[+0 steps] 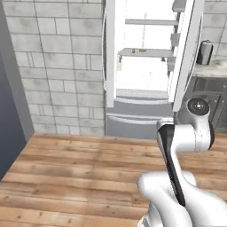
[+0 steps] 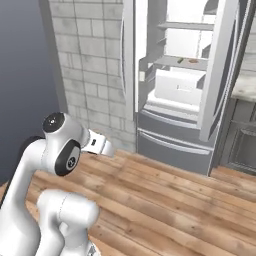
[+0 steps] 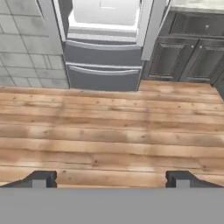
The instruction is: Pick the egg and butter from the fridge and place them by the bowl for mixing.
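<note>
The gripper [image 3: 111, 178] is cut off low in the hand view, just two dark fingertips [image 3: 41, 178] spread wide apart over the wooden floor [image 3: 109, 131], with nothing held or touched. Farther off, the fridge [image 1: 146, 66] is seen with doors open. Small specks on a shelf [image 1: 144, 52] are too tiny to be identified.

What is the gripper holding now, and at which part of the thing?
Nothing is held. The gripper is open, with only the wooden floor between its fingertips, apart from the open fridge.
</note>
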